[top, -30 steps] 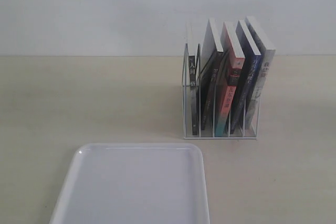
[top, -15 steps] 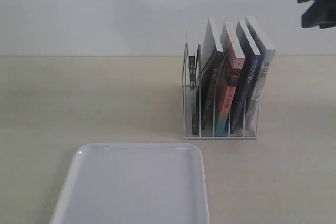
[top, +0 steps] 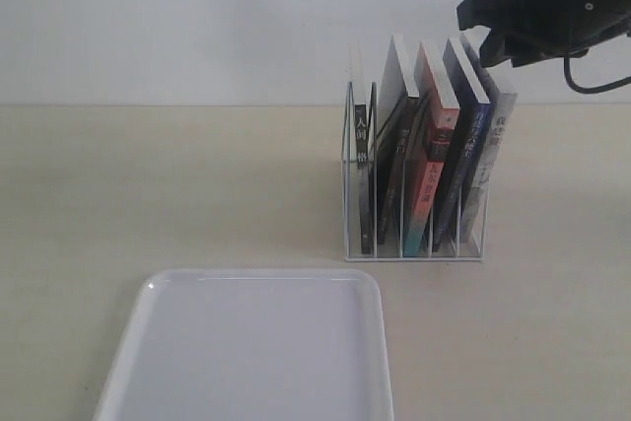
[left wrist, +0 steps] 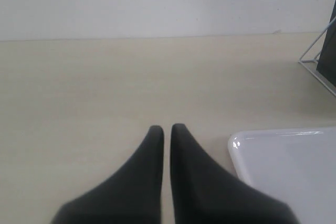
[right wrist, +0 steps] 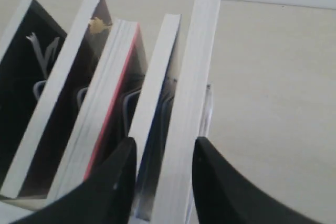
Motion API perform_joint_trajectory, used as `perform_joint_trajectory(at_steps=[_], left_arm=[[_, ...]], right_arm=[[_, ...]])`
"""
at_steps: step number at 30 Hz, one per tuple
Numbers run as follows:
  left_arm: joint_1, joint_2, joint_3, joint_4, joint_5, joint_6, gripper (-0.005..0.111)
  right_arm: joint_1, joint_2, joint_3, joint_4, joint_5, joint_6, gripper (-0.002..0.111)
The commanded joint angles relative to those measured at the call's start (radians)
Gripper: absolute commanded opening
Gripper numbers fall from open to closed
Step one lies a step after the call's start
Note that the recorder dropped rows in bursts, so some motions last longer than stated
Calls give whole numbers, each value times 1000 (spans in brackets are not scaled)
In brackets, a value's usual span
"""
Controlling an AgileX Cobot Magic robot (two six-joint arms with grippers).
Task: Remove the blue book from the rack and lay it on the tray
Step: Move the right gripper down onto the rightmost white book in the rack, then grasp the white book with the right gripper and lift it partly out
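The blue book [top: 471,160] stands upright in the rack [top: 344,184], fourth of the five books counted from the left in the exterior view, its navy spine facing the camera; a red-spined book [top: 430,179] fills the slot just beside it on the left, and a pale grey-white book [top: 499,135] stands at the right end; the rack sits on the pale tabletop [top: 148,184], right of the middle and towards the back wall; the tray [top: 246,352] lies flat on the tabletop in the foreground, left of the rack and apart from it; the right gripper [top: 481,35], dark, reaches in from the upper right corner and hangs at the tops of the two rightmost books; seen from the right wrist, this gripper [right wrist: 165,142] is spread wide, its two black fingers [right wrist: 113,182] standing either side of the white page edges of the blue book [right wrist: 157,77] and the pale grey-white book [right wrist: 191,66], so that both lie within the gap; whether either finger touches a book cannot be told, and nothing is pinched; the left gripper [left wrist: 167,129] is low over the bare tabletop, its fingers pressed together with only a thin slit between them, gripping nothing; a rounded corner of the tray [left wrist: 283,166] lies just beside it, and a piece of the rack's wire [left wrist: 314,62] shows farther off.
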Motion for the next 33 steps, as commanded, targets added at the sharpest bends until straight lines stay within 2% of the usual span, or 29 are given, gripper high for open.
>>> perform_joint_trajectory(at_steps=[1,20,24,29,33], left_arm=[[2,-3,4,0,-5,-7,4],[2,-3,4,0,-5,-7,4],[2,-3,4,0,-5,-7,4],[2,-3,4,0,-5,-7,4],[2,-3,4,0,-5,-7,4]], right_arm=[[1,-1,-11,-42,-52,18,35],[1,118,-11,-44,-89,16,35],[1,116,-11,-42,-89,16,0],[1,96,-24,-38,-84,33,0],[1,67,-73,-38,-5,64,0]])
